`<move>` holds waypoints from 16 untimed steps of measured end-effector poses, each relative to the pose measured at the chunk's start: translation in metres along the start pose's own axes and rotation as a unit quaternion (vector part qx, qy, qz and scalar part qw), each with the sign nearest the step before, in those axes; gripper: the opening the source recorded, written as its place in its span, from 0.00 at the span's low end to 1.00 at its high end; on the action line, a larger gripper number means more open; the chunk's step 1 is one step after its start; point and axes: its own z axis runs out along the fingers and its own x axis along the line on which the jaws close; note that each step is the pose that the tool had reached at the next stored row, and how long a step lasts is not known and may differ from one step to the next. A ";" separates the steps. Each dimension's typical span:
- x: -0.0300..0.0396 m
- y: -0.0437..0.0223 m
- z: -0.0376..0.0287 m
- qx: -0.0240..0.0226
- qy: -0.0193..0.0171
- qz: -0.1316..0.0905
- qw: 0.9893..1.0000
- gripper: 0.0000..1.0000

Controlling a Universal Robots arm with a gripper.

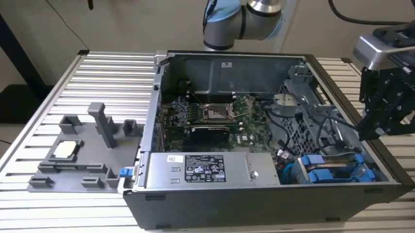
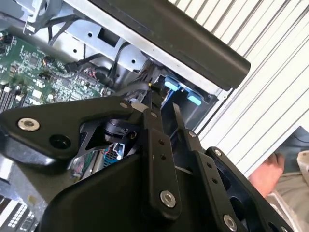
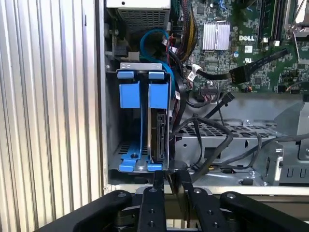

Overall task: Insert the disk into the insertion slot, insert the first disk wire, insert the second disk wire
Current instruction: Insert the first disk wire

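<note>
In the exterior view, an open computer case [image 1: 259, 206] is seen on the slatted counter [image 1: 110, 73]. The pincer [image 1: 371, 130] hangs at the exterior view's right, by the case wall.

In the second wrist view, its fingers [image 2: 155, 145] are held slightly apart, clamping a black cable.

In the first wrist view, the disk [image 3: 158, 137] is seated edge-on in the insertion slot [image 3: 137, 66], with its long axis running into the cage. Black cables [image 3: 207, 140] are tangled just beside it.
</note>
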 end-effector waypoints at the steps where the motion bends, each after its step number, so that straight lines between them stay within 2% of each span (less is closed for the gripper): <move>1: -0.0006 0.0004 0.0013 0.002 0.000 -0.001 1.000 0.27; 5: -0.0026 0.0014 0.0052 0.011 -0.002 -0.014 1.000 0.27; 10: -0.0030 0.0014 0.0060 0.020 -0.004 -0.034 0.999 0.27; 13: -0.0030 0.0017 0.0065 0.027 -0.005 -0.045 0.999 0.27; 16: -0.0029 0.0017 0.0072 0.029 -0.005 -0.056 0.998 0.27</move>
